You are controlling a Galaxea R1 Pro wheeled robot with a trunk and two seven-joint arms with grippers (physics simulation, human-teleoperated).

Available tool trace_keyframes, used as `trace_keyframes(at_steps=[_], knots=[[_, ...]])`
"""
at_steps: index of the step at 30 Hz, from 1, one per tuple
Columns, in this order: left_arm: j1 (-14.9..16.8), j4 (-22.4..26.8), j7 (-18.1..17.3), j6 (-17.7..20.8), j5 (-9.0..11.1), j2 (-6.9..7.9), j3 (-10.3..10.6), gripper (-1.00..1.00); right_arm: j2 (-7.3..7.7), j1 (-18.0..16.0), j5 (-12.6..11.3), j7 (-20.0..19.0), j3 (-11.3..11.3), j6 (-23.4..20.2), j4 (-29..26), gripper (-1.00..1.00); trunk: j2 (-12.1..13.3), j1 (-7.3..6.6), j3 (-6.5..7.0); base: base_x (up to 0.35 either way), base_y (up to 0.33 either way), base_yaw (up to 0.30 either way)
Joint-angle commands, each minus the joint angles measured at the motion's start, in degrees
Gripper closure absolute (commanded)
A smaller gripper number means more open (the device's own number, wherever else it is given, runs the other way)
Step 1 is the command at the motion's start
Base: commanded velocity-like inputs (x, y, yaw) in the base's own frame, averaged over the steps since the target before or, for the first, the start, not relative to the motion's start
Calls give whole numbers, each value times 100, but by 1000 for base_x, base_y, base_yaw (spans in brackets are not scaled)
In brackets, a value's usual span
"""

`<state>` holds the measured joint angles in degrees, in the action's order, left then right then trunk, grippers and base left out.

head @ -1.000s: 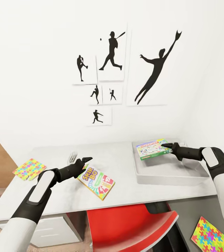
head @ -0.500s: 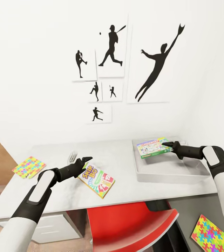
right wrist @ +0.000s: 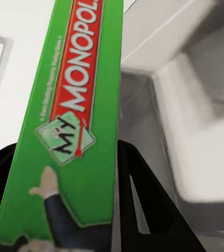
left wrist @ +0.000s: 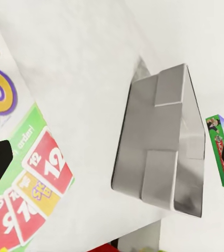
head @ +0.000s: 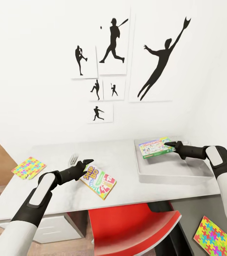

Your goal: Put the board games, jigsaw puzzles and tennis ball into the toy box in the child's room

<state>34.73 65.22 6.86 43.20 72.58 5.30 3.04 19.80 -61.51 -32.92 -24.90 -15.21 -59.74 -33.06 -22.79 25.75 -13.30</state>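
My right gripper [head: 170,144] is shut on the edge of the green-edged MONOPOLY board game [head: 155,148], holding it tilted above the far left part of the light grey toy box [head: 173,175]. In the right wrist view the MONOPOLY box [right wrist: 70,131] sits between the dark fingers [right wrist: 143,210], over the toy box [right wrist: 196,121]. My left gripper [head: 87,162] hangs open just above the SKIP BO board game [head: 98,180], which lies flat on the table [head: 127,156]. One jigsaw puzzle [head: 28,168] lies at the table's left end, another [head: 218,236] on the dark wing. The tennis ball is out of view.
A red chair [head: 134,227] stands tucked under the table's front edge. A small pale grey piece beside my left gripper is part of its wrist. White drawers [head: 53,231] sit under the left end. Black baseball silhouettes [head: 113,42] hang on the wall behind.
The whole view has shifted a little, so the camera moved. The right gripper with the MONOPOLY box has edged slightly further over the toy box. The left gripper holds its place.
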Motion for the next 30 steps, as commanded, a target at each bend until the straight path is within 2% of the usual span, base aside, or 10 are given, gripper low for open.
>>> trace_keyframes(at_steps=[1,6,9,10,14,16,19,20,23,30], knots=[[4,7,56,6,62,5,9,-100,-3,-7,56,-52,-25,-26,1,100,-12,3,-21,0,0,0],[40,38,50,15,81,-4,7,-100,1,-28,53,-51,-25,-26,1,100,-12,3,-68,0,0,0],[352,32,70,33,89,-12,6,-100,0,-73,55,-51,-30,-26,8,100,-12,3,-96,0,0,0],[352,32,70,33,89,-12,6,-100,0,-73,55,-51,-30,-26,8,100,-12,3,-105,0,0,0],[866,13,112,249,167,-10,2,-100,-11,-109,53,-50,-69,-26,45,100,-12,3,-143,0,0,0],[957,7,144,327,218,-7,1,-100,-13,-114,54,-50,-88,-26,52,100,-12,3,-161,0,0,0],[1204,-5,289,516,443,12,-29,-100,-16,-123,55,-50,-147,-26,68,100,-12,3,-189,0,0,0],[1204,-5,289,516,443,12,-29,-100,-16,-123,55,-50,-147,-26,68,100,-12,3,-199,0,0,0],[1397,-7,483,622,717,36,-106,-100,-6,-128,56,-50,-184,-26,80,100,-12,3,-227,0,0,0],[1560,31,774,691,990,40,-168,-100,2,-139,51,-50,-213,-26,103,100,-12,3,-292,0,0,0]])
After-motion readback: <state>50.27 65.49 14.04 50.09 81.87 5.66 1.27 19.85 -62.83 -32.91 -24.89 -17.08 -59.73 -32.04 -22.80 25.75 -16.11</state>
